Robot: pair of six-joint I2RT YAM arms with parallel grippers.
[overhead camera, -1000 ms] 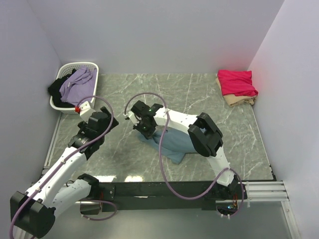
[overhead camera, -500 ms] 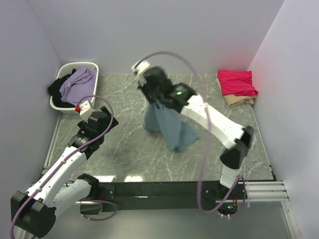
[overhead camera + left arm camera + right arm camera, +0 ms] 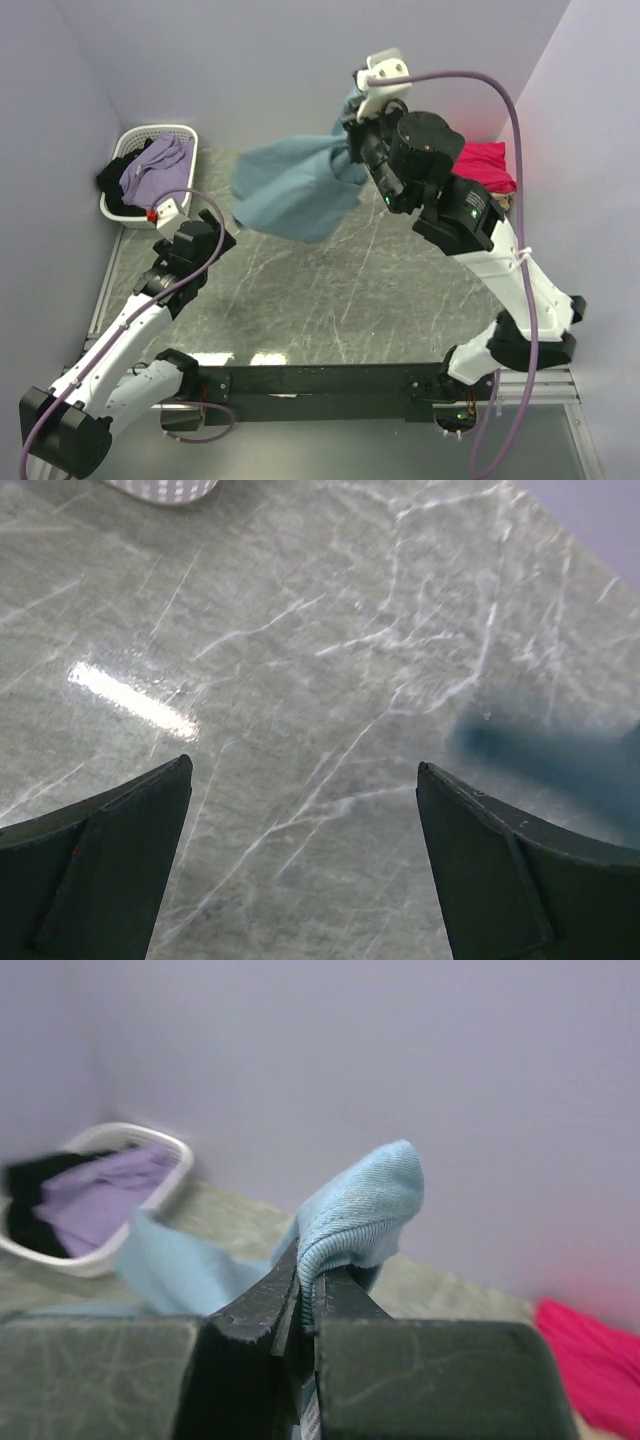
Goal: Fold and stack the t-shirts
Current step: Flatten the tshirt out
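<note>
Right gripper (image 3: pixel 305 1285) clamped on soft dusty teal-blue cloth t-shirt (image 3: pixel 290 190), held high above green marble table (image 3: pixel 380 290). Left gripper (image 3: pixel 302 770) wide open, empty, over table. Bright crimson-pink t-shirt (image 3: pixel 485 165) at far right corner.

The table top (image 3: pixel 400 300) is a polished green marble-look surface, glossy, with a bright light reflection. The teal-blue t-shirt (image 3: pixel 290 190) is soft matt cloth. Its edge, clamped in the right gripper (image 3: pixel 308 1285), shows a fine ribbed knit. The gripper's fingers (image 3: pixel 250 1360) are matt black plastic, lightly scuffed. The basket (image 3: pixel 160 129) at the table top's far left corner is white slatted plastic. The cable (image 3: pixel 460 73) has a smooth purple sheath.
</note>
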